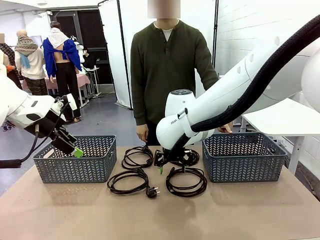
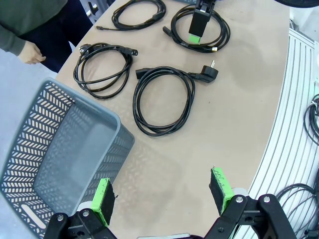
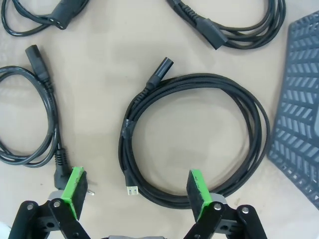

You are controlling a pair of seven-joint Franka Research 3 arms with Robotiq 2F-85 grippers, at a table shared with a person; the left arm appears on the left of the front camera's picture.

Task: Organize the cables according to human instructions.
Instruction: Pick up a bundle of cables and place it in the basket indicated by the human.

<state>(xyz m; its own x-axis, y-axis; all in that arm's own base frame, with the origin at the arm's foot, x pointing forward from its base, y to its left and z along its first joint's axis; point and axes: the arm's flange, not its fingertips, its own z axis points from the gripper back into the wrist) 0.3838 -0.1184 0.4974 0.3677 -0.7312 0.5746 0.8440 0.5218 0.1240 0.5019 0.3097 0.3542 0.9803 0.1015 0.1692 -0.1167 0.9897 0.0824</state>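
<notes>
Nothing looks sorted yet: all four cables (image 3: 126, 130) lie on the bench (image 1: 160, 220) between two grey baskets (image 1: 75, 167). The right tool (image 3: 137, 186) hangs open over one coil, gripping nothing; the left tool (image 2: 162, 194) gapes empty by the left basket

Bright, even overhead light falls on the tan table (image 1: 250, 215), casting a soft shadow in front of a grey basket (image 1: 75, 159). Wrist views are sharp, though the wide-angle lens bows the table's edge in the left one.
</notes>
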